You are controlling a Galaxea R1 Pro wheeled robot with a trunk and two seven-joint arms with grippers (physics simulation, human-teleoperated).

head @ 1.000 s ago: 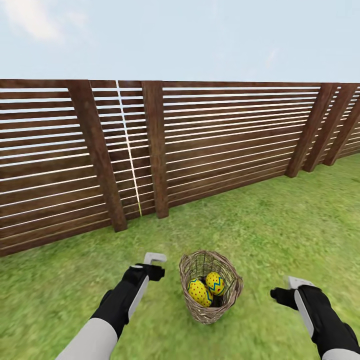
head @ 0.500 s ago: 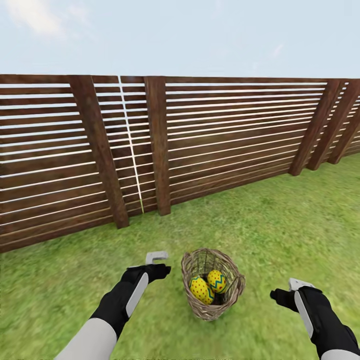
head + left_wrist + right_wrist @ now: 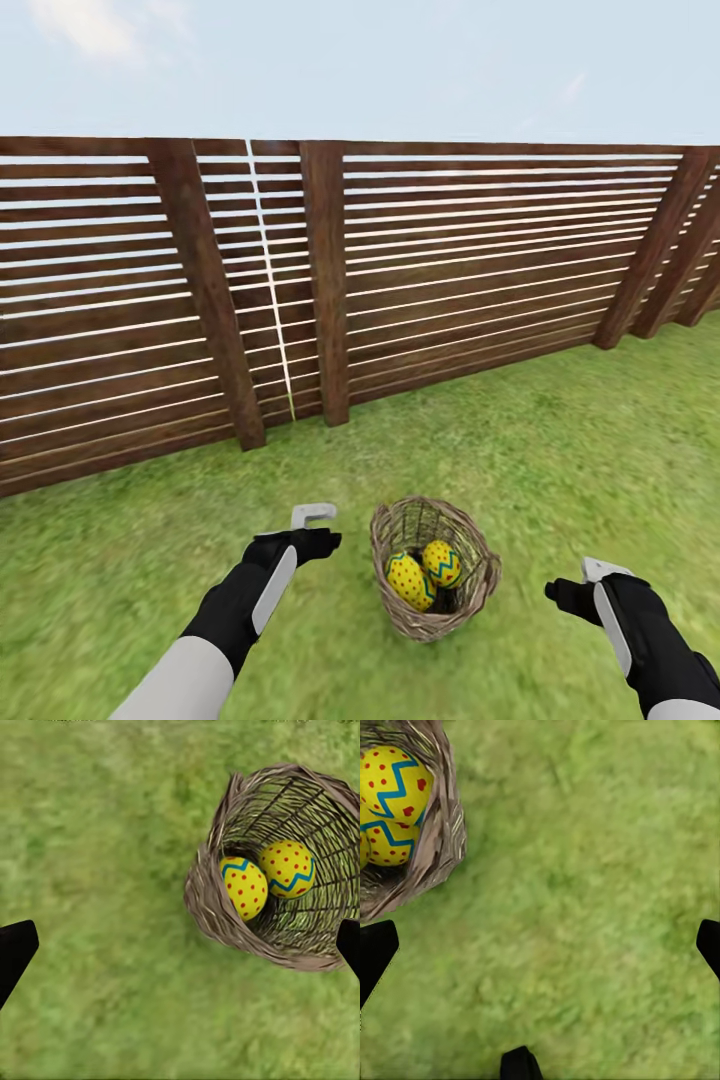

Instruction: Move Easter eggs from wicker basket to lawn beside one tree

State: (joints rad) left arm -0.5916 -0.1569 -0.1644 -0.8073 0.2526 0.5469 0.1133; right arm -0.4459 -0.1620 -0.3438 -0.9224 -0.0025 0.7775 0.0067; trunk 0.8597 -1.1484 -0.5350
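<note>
Green mottled lawn (image 3: 560, 440) underfoot, running up to a dark brown slatted fence (image 3: 450, 260) across the back; pale sky above. No tree in view.

Wicker basket (image 3: 400, 610) on the grass, dead centre between the two arms, tipped somewhat so the mouth opens up and toward the robot. Two Easter eggs (image 3: 412, 581) plain inside, touching one another, yellow with blue zigzag and red dots; a third partly seen at the edge of the right wrist view (image 3: 362, 847), tucked under the others.

Left gripper (image 3: 314, 527) just beside the basket's left wall, well above rim height, not touching. Right gripper (image 3: 585, 580) off the basket's right side, a wider strip of grass between. Left judged the nearer arm for the first pick.

From the left wrist camera, basket off to one side of the line between the fingers (image 3: 15, 949); grass directly below. A sideways shift over the mouth needed before descending, likely.

Both sets of fingers spread wide, tips at opposite frame edges in each wrist view. Nothing held, nothing touched.
</note>
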